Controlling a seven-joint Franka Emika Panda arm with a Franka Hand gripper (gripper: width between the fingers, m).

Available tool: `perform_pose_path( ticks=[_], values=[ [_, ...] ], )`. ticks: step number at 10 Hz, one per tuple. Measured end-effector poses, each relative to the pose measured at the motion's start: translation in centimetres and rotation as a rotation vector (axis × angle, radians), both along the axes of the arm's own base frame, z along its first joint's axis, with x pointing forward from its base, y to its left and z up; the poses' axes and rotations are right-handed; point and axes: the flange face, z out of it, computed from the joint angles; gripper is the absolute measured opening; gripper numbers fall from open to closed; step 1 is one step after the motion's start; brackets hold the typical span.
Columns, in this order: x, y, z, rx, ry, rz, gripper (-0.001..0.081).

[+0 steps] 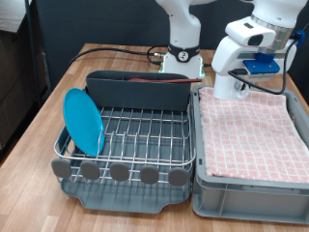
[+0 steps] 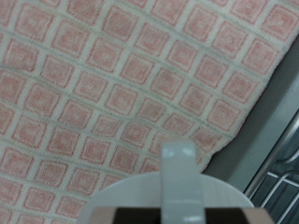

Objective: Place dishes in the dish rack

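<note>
The light-blue plate (image 1: 83, 121) stands on edge in the wire slots at the exterior view's left end of the dish rack (image 1: 126, 175). My gripper (image 1: 232, 81) is over the far end of the grey bin and is shut on the white mug (image 1: 228, 89), held just above the pink checked cloth (image 1: 251, 135). In the wrist view, the mug's handle stands between the fingers, in front of its round white body (image 2: 131, 201), with the cloth (image 2: 112, 84) below. The wooden spoon lies in the rack's tall back compartment.
The grey bin (image 1: 246, 198) lined with the cloth sits right beside the rack on the exterior view's right. The rack's tall back compartment (image 1: 140, 90) stands at the far side. The robot base (image 1: 182, 60) and cables lie behind on the wooden table (image 1: 39, 126).
</note>
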Motion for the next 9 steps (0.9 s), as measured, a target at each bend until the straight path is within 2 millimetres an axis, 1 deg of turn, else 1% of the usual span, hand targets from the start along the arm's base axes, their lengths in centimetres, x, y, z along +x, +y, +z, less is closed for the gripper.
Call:
perform_pose_path(
  ticks=[3,6,7,9],
  values=[
    [3.7,-2.1,1.7,-0.019,-0.027,-0.085,0.0072],
    [7.6,-3.6,3.3,-0.031,-0.117,-0.194,0.0072],
    [8.7,-3.8,3.1,-0.034,-0.134,-0.223,0.0072],
    [8.9,-3.6,3.2,-0.025,-0.153,-0.2,0.0072]
  ],
)
